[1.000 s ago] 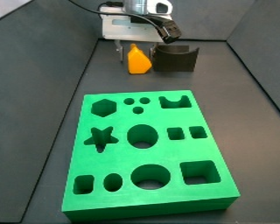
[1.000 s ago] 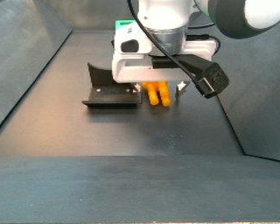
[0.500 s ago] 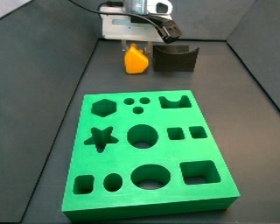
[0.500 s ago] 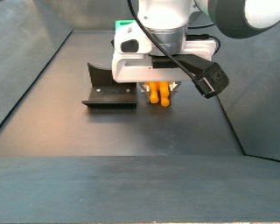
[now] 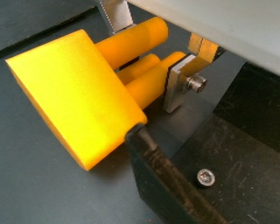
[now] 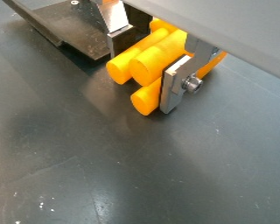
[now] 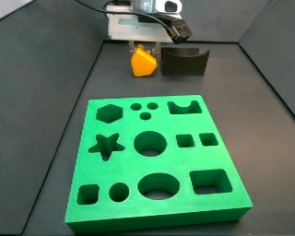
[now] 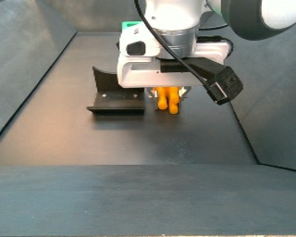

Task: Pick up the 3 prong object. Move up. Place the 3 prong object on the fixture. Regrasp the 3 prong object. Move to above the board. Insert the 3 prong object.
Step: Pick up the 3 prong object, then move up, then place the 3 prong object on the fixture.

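The orange 3 prong object [image 7: 141, 62] rests on the dark floor, beside the fixture [image 7: 183, 62]. My gripper [image 7: 143, 44] is shut on it from above. In both wrist views the silver fingers [image 6: 177, 84] press on its thick round prongs [image 6: 140, 63]. Its broad tapered body [image 5: 78, 96] points away from the fingers, close to the fixture's edge [image 5: 224, 162]. In a side view the prongs [image 8: 172, 99] hang below my gripper [image 8: 170, 90], next to the fixture [image 8: 116, 98]. The green board [image 7: 157, 161] lies nearer the camera, apart from the piece.
Slanted dark walls [image 7: 64, 74] enclose the floor on both sides. A black cable and camera mount [image 8: 218, 83] hang off the wrist beside the piece. The fixture's block [image 6: 73, 31] stands close to one finger.
My gripper has closed on the 3 prong object. The fixture and board have not moved.
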Tool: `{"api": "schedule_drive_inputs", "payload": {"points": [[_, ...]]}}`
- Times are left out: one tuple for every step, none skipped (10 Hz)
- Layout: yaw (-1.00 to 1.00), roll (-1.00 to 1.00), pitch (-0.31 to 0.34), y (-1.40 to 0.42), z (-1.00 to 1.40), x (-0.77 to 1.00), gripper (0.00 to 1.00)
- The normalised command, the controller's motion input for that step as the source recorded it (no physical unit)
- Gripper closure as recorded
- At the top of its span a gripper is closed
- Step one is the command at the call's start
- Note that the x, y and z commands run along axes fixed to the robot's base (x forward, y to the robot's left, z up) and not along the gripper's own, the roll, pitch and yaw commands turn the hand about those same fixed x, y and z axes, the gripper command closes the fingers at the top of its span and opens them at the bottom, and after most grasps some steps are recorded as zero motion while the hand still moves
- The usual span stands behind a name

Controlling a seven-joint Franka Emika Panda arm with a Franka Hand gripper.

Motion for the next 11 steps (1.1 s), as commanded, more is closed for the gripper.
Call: {"api": "schedule_drive_inputs", "payload": {"points": [[0.00, 0.00, 0.000, 0.00, 0.00, 0.00, 1.00], [0.00, 0.00, 0.000, 0.00, 0.00, 0.00, 1.00], [0.00, 0.00, 0.000, 0.00, 0.00, 0.00, 1.00], [0.00, 0.00, 0.000, 0.00, 0.00, 0.00, 1.00], [0.00, 0.00, 0.000, 0.00, 0.83, 0.00, 1.00], [-0.01, 0.00, 0.017, -0.01, 0.83, 0.00, 1.00], [0.00, -0.02, 0.047, -0.01, 0.69, -0.02, 1.00], [0.00, -0.03, 0.054, -0.01, 0.55, 0.00, 1.00], [0.00, -0.04, 0.055, -0.01, 0.44, -0.01, 1.00], [0.01, -0.04, 0.040, -0.01, 0.22, -0.01, 1.00], [0.00, 0.00, 0.000, 0.00, 1.00, 0.00, 1.00]]}}
